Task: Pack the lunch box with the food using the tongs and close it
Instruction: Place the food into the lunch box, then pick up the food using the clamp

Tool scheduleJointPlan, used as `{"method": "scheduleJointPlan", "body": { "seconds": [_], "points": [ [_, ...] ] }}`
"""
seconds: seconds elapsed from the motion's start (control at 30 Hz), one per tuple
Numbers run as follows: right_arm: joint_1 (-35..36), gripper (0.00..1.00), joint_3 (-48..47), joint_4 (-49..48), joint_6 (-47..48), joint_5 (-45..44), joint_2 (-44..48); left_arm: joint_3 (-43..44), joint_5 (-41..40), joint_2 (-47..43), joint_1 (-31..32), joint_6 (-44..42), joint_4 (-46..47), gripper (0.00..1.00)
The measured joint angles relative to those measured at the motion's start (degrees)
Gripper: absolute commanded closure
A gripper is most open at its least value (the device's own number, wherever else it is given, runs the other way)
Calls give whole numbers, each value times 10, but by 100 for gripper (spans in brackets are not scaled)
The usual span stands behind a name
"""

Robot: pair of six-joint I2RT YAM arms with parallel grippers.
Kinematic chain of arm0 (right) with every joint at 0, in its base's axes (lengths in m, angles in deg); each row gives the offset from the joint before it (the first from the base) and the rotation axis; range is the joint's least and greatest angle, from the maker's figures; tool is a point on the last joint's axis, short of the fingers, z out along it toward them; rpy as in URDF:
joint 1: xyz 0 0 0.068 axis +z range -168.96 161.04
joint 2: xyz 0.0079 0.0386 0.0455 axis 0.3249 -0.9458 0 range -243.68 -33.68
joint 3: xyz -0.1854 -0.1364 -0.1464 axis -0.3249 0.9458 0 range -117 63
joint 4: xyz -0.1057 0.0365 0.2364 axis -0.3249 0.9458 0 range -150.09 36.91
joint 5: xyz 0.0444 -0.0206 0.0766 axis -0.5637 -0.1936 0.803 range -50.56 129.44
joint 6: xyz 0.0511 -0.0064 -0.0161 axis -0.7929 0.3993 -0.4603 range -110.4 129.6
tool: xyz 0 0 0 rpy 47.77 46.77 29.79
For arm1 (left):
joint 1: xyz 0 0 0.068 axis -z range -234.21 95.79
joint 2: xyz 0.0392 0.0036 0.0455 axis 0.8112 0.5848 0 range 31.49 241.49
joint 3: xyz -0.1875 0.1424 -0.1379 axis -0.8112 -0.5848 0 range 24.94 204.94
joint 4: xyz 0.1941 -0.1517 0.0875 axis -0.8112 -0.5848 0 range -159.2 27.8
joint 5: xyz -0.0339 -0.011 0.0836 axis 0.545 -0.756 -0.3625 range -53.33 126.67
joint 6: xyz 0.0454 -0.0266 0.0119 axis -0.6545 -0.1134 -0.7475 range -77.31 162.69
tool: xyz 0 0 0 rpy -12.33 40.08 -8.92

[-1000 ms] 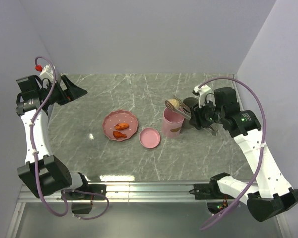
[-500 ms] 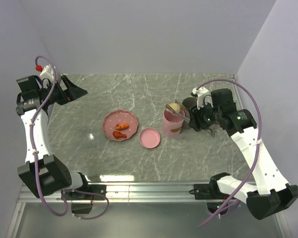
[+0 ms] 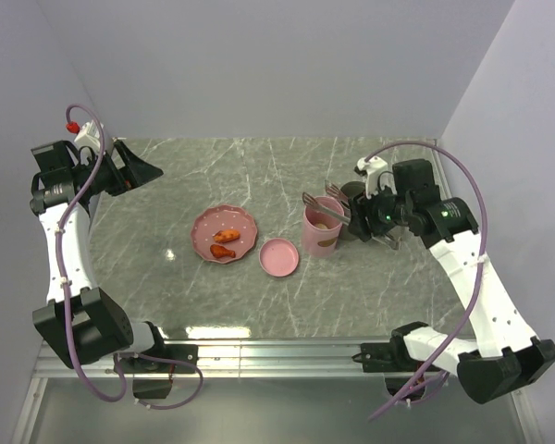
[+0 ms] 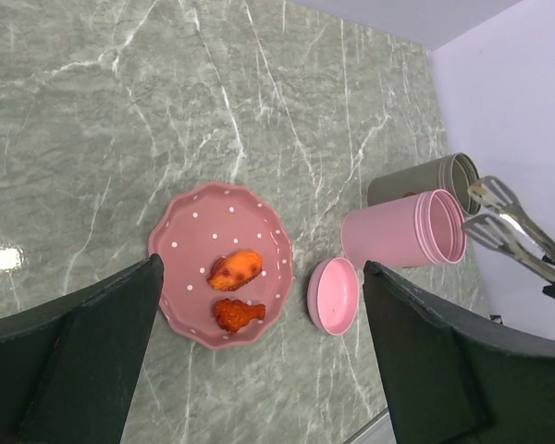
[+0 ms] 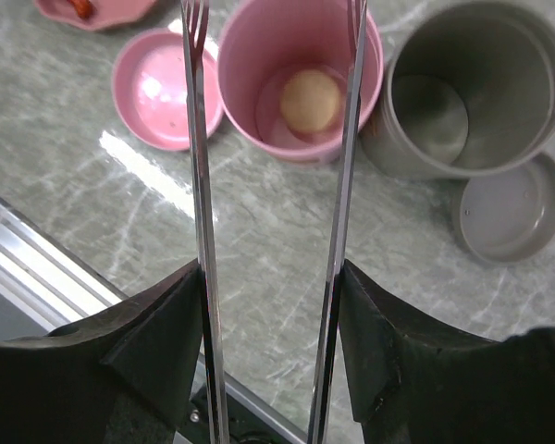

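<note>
The lunch box is a tall pink cup (image 3: 322, 231) with its pink lid (image 3: 279, 257) lying beside it, hollow side up. My right gripper (image 5: 271, 277) is part open, holding the silver tongs (image 5: 200, 231), one finger pressed against each arm. The tong tips stand apart over the cup's mouth with nothing between them. A pale cream ball (image 5: 310, 100) lies at the bottom of the cup (image 5: 301, 55). Two orange-red pieces (image 4: 235, 270) (image 4: 237, 314) rest on the pink dotted plate (image 4: 180, 250). My left gripper (image 3: 134, 171) hangs open, high at the far left and away from everything.
A grey-green container (image 5: 462, 92) stands open right behind the pink cup, with its grey lid (image 5: 509, 208) on the table beside it. The table's metal front rail (image 3: 277, 350) runs along the near edge. Side walls close in left and right.
The tongs have spread and the cream ball, held at their tips a second ago, now lies inside the pink cup. The right arm has shifted slightly left. The left arm has not moved.
</note>
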Motion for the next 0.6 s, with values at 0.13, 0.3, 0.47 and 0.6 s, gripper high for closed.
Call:
{"method": "scheduleJointPlan", "body": {
  "seconds": [0.13,0.3,0.47,0.6],
  "points": [
    [9,39,-51,-1,0,16,-36,0,4,2,0,0,0,5],
    [68,40,-121,-5,1,19,-99,0,4,2,0,0,0,5],
    [152,42,-178,-11,11,21,-162,0,5,2,0,0,-1,5],
    [211,45,-199,-17,25,23,-213,0,5,2,0,0,-1,6]
  ]
}}
